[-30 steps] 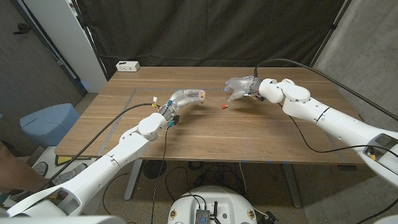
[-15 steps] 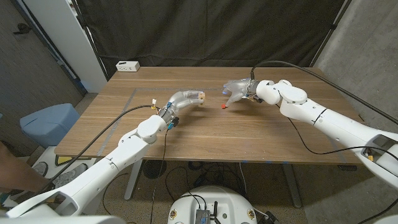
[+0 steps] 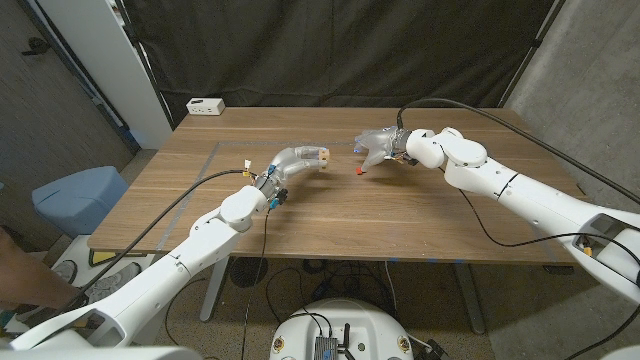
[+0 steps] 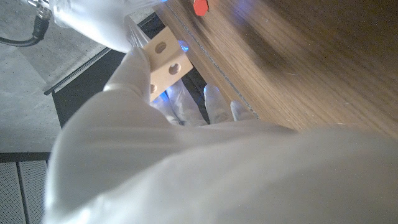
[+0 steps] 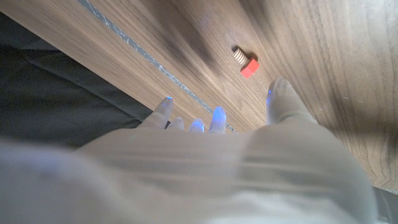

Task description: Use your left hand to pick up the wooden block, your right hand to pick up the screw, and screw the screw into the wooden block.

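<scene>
A wooden table (image 3: 400, 215) fills the middle of the head view, with a dark curtain (image 3: 330, 50) hanging behind it. Two white robot arms reach in over the table from the near corners. A blue bin (image 3: 75, 200) stands on the floor off the table's left side, and a small white box (image 3: 206, 105) sits at the table's far left corner.

The left hand (image 3: 295, 160) is raised above the table left of centre. It holds the block (image 3: 322, 153), a pale wooden piece, at its fingertips. In the left wrist view the block (image 4: 165, 59) shows two round holes on its face and sits pinched between the fingers (image 4: 214, 106) and the thumb.

The right hand (image 3: 380, 145) hangs just right of centre, close above the table, its fingers spread apart and pointing left with nothing in them. In the right wrist view the fingertips (image 5: 217, 117) are spread, with the thumb apart from the others.

The screw (image 3: 360, 171), small with a red head, lies on the table just below and beside the right hand, between the two hands. In the right wrist view the screw (image 5: 246, 64) lies on its side, showing a threaded shaft, a little beyond the fingertips and not touching them.
</scene>
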Controlling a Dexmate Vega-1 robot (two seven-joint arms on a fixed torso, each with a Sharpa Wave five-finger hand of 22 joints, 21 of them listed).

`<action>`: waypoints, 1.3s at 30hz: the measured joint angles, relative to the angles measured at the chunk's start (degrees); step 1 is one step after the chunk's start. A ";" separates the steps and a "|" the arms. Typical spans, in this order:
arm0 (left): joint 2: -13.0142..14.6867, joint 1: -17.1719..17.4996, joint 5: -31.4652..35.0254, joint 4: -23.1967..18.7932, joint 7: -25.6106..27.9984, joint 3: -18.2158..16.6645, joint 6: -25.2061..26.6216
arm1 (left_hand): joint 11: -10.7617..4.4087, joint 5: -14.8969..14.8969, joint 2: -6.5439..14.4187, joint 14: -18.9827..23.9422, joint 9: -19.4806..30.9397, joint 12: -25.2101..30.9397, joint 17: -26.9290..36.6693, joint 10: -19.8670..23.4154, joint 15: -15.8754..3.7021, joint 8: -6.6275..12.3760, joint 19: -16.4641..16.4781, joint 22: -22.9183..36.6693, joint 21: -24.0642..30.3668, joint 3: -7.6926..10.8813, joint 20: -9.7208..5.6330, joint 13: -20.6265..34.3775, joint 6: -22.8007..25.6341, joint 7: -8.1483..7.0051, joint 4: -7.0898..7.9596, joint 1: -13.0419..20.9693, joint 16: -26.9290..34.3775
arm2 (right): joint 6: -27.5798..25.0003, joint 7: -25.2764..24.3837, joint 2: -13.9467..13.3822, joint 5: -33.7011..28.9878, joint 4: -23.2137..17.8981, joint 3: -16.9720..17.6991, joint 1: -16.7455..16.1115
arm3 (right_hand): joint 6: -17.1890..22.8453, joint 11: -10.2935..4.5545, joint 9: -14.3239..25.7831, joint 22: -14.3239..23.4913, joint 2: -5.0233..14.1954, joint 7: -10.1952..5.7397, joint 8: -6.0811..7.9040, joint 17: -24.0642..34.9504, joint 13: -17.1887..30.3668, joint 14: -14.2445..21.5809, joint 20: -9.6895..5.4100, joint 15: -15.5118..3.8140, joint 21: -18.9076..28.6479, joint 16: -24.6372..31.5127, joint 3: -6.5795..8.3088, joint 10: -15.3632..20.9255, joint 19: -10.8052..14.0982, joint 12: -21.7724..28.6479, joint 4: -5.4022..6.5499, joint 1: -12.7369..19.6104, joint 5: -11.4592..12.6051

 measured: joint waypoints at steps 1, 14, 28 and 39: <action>-0.02 -0.09 0.01 0.13 -0.11 0.00 -0.05 | 0.00 0.00 0.00 0.00 0.00 0.00 0.00 0.00 0.00 0.00 0.00 0.00 0.00 0.00 0.00 0.00 0.00 0.00 0.00 0.00 0.00 | 0.06 0.03 0.07 -0.10 0.08 -0.07 0.05 | 0.21 -0.02 0.00 0.00 0.01 -0.20 0.04 0.00 0.00 0.00 0.00 0.00 0.00 0.00 0.00 -0.22 0.00 0.00 0.00 0.57 0.00; -0.09 -0.71 0.20 0.90 -0.77 0.21 -0.36 | 0.07 -0.05 0.23 0.00 0.00 0.00 0.00 -0.13 0.00 0.00 -0.32 0.00 0.00 -0.31 -0.32 0.01 0.00 0.00 0.16 0.24 0.00 | 0.58 1.07 0.97 -2.13 0.87 -1.46 1.18 | 0.77 0.28 0.53 0.00 -0.37 -0.46 0.90 0.00 -0.01 -0.31 -0.01 0.31 0.00 0.00 0.63 -0.69 0.00 0.00 -0.16 2.17 0.00; -0.16 -0.82 0.26 1.13 -1.12 0.34 -0.63 | -0.23 0.09 0.21 0.00 0.00 0.00 -0.01 0.02 0.00 0.00 -0.32 0.00 0.00 -0.22 -0.32 0.01 0.00 0.00 0.25 0.25 0.00 | 0.15 3.05 2.11 -4.59 1.62 -2.97 2.40 | 3.21 0.07 1.33 0.00 -0.91 0.11 2.61 -0.01 -0.01 -0.30 -0.01 0.30 0.00 0.00 1.24 -0.88 0.00 0.00 0.13 3.29 0.00; -0.27 -1.01 0.35 1.35 -1.35 0.50 -0.86 | -0.08 0.05 0.13 0.00 0.00 0.00 -0.01 0.16 0.00 0.00 -0.31 0.00 0.00 -0.23 -0.31 0.01 0.00 0.00 0.24 0.32 0.00 | -0.23 4.09 3.11 -6.12 2.71 -4.08 3.31 | 4.12 0.07 1.85 0.00 -0.91 0.23 3.49 -0.01 -0.01 -0.30 -0.02 0.30 0.00 0.00 1.73 -0.88 0.00 0.00 0.15 4.50 0.23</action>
